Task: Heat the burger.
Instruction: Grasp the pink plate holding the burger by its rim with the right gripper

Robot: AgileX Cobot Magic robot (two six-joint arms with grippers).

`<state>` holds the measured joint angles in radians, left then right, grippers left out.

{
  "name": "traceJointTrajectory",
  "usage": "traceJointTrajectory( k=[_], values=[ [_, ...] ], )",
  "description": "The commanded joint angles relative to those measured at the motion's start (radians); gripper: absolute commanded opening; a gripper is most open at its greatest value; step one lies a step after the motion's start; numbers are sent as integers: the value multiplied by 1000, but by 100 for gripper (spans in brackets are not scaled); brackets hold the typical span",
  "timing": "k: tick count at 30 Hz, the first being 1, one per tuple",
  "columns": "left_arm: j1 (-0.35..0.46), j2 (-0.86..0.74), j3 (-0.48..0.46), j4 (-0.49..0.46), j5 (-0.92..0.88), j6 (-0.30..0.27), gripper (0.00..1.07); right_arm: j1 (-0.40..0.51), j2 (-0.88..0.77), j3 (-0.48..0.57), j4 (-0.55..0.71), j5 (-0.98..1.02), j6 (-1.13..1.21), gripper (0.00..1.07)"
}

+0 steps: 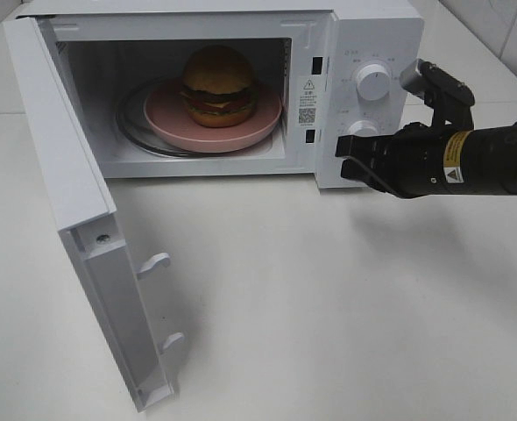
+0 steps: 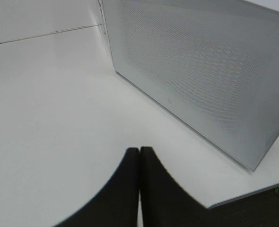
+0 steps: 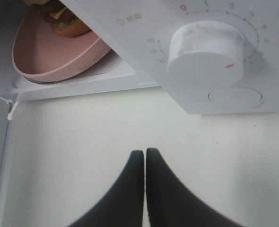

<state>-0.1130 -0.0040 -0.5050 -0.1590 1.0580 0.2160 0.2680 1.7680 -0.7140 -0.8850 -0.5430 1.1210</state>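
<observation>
Burger [image 1: 218, 83], golden-bunned, sits on round pink plate [image 1: 166, 118] inside open white microwave [image 1: 399, 48] for heating; at three o'clock we poise right gripper [image 1: 340, 160], pinched shut and empty, by white dial [image 3: 205, 47]; left gripper [image 2: 139, 152] likewise shut.

Golden-brown burger [image 1: 218, 86], pink plate [image 1: 175, 120], white microwave [image 1: 364, 35].

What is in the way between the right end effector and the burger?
The microwave's control-panel side. The microwave door stands wide open, and the burger sits on the pink plate inside. The shut right end effector is outside, in front of the control panel beside the opening.
</observation>
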Motion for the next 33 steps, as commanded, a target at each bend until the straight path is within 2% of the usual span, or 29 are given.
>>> traceJointTrajectory(
  k=[1, 20, 23, 27, 31, 33],
  values=[
    [1, -21, 0, 1, -13, -6, 0, -1, -38, -2, -44, 41, -129, 2],
    [1, -21, 0, 1, -13, -6, 0, -1, -81, -2, -62, 158, -440, 7],
    [1, -21, 0, 1, -13, -6, 0, -1, -81, -4, -62, 230, -471, 8],
    [1, -21, 0, 1, -13, -6, 0, 2, -82, -21, -55, 446, -413, 8],
    [1, -21, 0, 1, -13, -6, 0, 2, -92, -23, -55, 529, -355, 9],
    [1, -21, 0, 1, -13, -6, 0, 43, -114, -24, -51, 626, -352, 9]
  ],
)
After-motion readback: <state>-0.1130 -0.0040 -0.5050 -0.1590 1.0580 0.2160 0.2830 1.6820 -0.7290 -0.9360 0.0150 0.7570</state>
